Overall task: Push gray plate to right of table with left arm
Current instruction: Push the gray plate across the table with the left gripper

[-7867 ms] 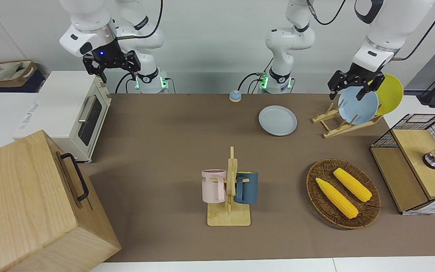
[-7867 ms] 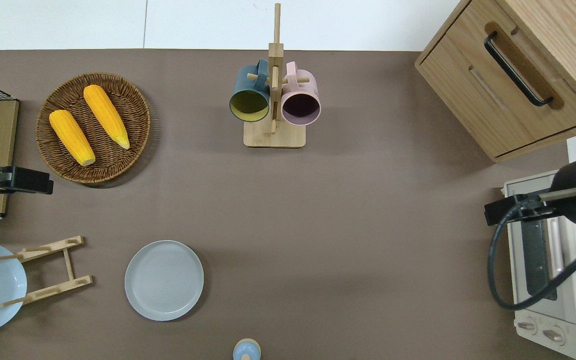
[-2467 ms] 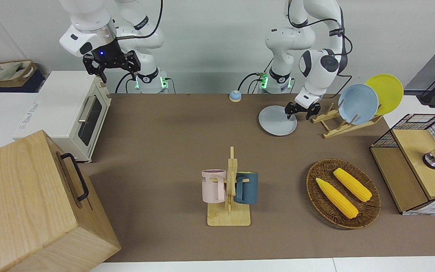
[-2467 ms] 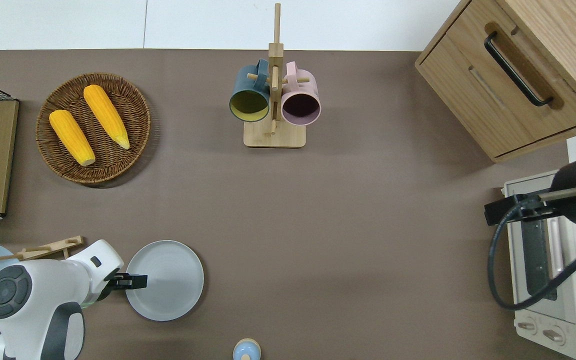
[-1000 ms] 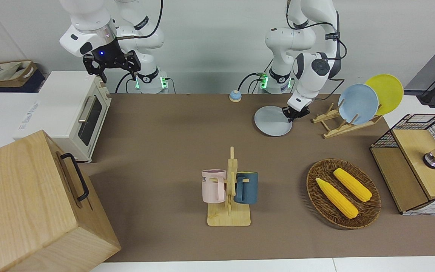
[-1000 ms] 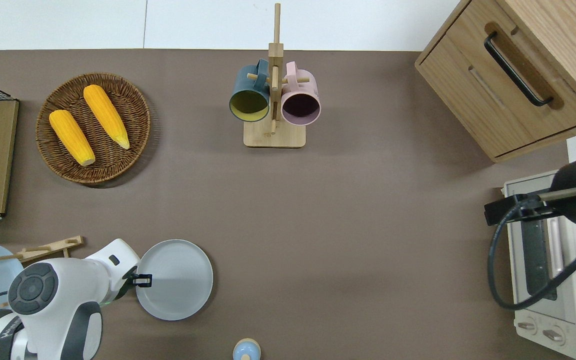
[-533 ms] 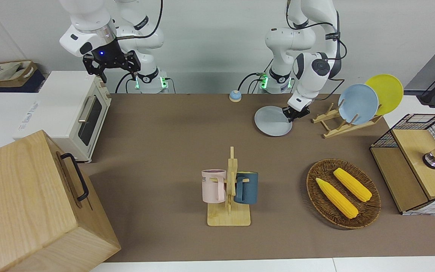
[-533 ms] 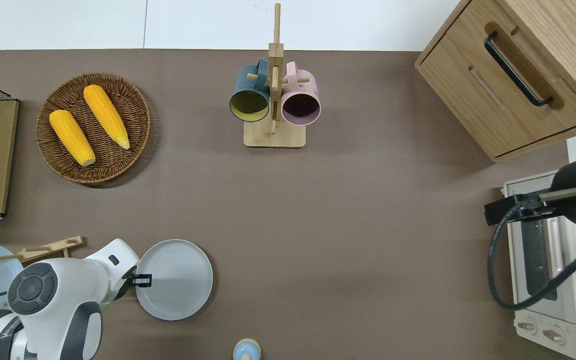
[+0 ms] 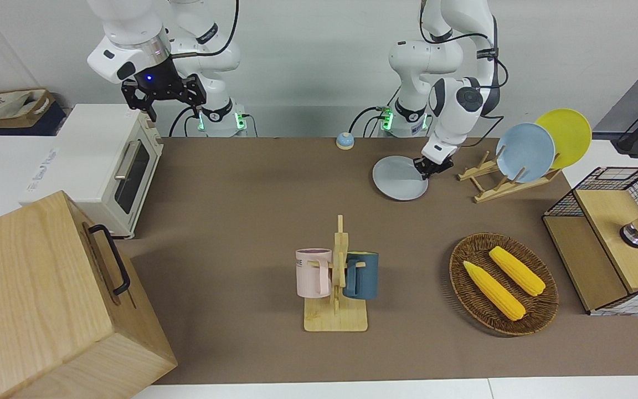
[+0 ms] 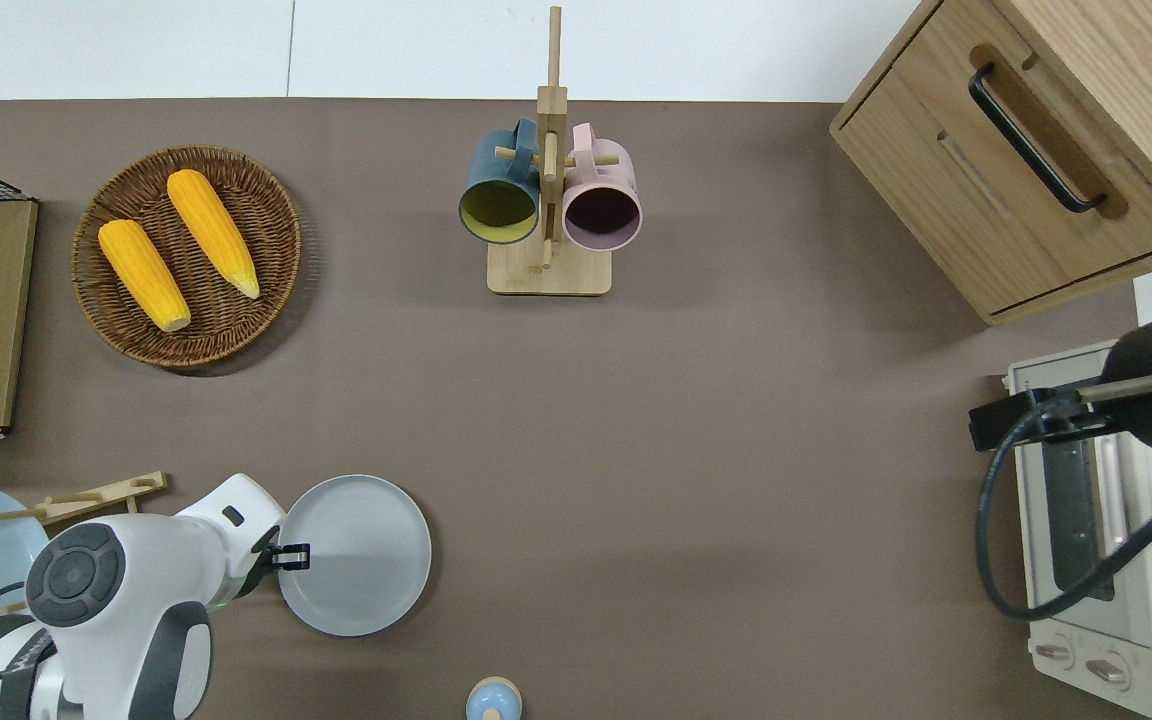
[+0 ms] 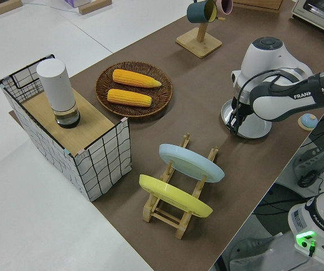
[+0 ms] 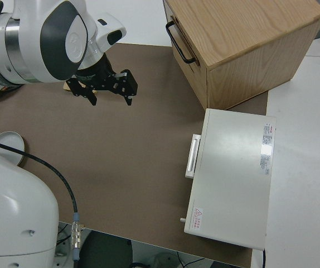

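The gray plate (image 9: 400, 178) lies flat on the brown table (image 9: 241, 221), close to the robots; it also shows in the overhead view (image 10: 356, 555) and the left side view (image 11: 253, 127). My left gripper (image 9: 428, 168) is shut and low at the table, its fingers on the plate's rim on the side toward the left arm's end (image 10: 291, 556). It holds the rim. My right gripper (image 9: 164, 94) is open, empty and parked.
A wooden rack (image 9: 490, 180) with a blue plate (image 9: 525, 152) and a yellow plate (image 9: 568, 136) stands beside the gray plate, toward the left arm's end. A small bell (image 9: 344, 141), a mug tree (image 9: 336, 277), a corn basket (image 9: 503, 284), a toaster oven (image 9: 103, 166) and a wooden cabinet (image 9: 47, 299) are also here.
The left arm came down from the rack, shut its gripper on the plate's rim. The plate has slid a little toward the right arm's end, the gripper following.
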You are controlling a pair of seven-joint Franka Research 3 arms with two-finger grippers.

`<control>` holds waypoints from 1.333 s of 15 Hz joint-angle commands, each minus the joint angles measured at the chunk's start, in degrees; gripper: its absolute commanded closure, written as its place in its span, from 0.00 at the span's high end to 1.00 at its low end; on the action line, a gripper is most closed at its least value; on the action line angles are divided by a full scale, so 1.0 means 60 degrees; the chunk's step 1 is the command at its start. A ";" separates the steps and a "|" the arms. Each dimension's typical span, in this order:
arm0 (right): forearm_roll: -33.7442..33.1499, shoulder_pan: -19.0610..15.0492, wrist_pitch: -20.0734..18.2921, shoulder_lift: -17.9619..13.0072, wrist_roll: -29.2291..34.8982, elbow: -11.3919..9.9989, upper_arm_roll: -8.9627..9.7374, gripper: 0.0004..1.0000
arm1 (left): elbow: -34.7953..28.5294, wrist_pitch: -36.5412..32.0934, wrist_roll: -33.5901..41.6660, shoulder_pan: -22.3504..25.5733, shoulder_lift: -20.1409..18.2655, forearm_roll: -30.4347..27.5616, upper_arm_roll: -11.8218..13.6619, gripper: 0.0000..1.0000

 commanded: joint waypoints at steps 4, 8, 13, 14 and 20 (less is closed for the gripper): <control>0.0041 -0.0192 -0.0149 -0.0024 0.0125 0.0089 0.0153 0.98 | 0.0615 0.0350 -0.1840 -0.1342 0.0940 -0.0058 0.0033 0.00; 0.0041 -0.0178 -0.0149 -0.0024 0.0110 0.0089 0.0153 0.98 | 0.0980 0.0350 -0.2864 -0.2220 0.1335 -0.0043 0.0033 0.00; 0.0041 -0.0178 -0.0149 -0.0024 0.0110 0.0089 0.0153 0.98 | 0.1493 0.0335 -0.4022 -0.3290 0.1833 -0.0043 0.0033 0.00; 0.0041 -0.0178 -0.0149 -0.0024 0.0110 0.0089 0.0153 0.98 | 0.1610 0.0335 -0.4198 -0.3495 0.1950 -0.0057 0.0033 0.00; 0.0041 -0.0178 -0.0149 -0.0024 0.0111 0.0089 0.0153 0.98 | 0.2590 0.0321 -0.5851 -0.4784 0.2697 -0.0058 -0.0011 0.00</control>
